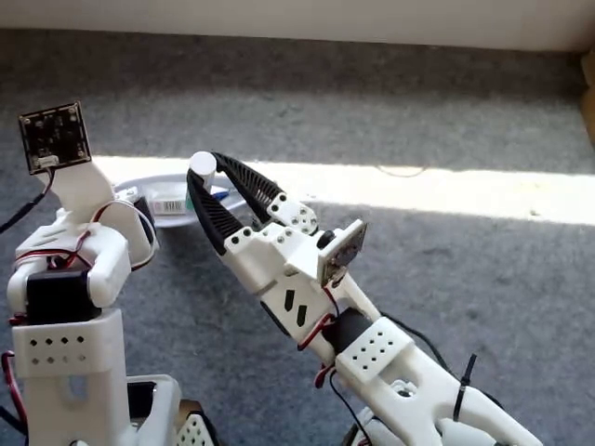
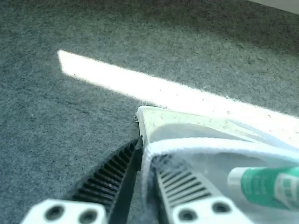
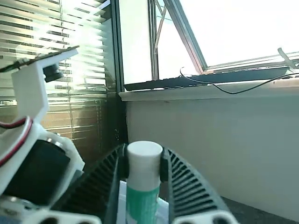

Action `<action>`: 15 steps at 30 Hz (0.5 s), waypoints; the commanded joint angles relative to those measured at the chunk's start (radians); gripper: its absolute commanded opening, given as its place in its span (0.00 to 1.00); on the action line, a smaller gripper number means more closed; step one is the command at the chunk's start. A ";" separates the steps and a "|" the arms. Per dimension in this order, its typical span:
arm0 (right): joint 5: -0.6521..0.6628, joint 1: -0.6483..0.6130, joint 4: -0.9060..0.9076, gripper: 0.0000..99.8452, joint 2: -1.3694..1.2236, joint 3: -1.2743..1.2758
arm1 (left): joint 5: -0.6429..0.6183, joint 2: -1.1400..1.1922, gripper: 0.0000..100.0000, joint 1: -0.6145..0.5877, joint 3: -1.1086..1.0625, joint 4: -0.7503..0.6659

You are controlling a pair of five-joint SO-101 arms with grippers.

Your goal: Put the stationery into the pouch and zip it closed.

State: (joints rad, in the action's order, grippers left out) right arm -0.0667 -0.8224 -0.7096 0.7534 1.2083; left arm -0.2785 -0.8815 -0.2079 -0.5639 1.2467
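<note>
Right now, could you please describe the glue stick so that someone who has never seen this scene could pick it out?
Find the sunlit strip across the grey carpet; the clear pouch lies at its left end. Over the pouch, the right arm's black jaws clamp the glue stick, white-capped with a green body. Unlike the labelled item lying inside the pouch, it is pinched between those jaws.

The left arm hides much of the pouch; the glue stick's cap is in view.

Open carpet lies beyond and right of the pouch. Left arm blocks its near-left side. Right gripper with glue stick sits over its right end.
</note>
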 commanded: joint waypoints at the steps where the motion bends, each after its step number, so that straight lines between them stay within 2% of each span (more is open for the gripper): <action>1: -0.006 -0.007 -0.024 0.01 -0.002 -0.012 | 0.009 0.002 0.01 -0.016 -0.002 -0.014; 5: -0.005 -0.007 -0.016 0.01 0.001 -0.008 | 0.009 0.002 0.01 -0.016 -0.002 -0.014; 11: -0.008 -0.008 0.024 0.14 0.007 -0.007 | 0.009 0.002 0.01 -0.016 -0.002 -0.014; 15: -0.008 -0.008 0.041 0.14 0.007 -0.007 | 0.011 0.002 0.01 -0.016 -0.004 -0.014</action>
State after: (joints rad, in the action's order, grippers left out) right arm -0.0667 -0.8209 -0.6728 0.7534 1.2083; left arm -0.2785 -0.8815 -0.2079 -0.5639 1.2467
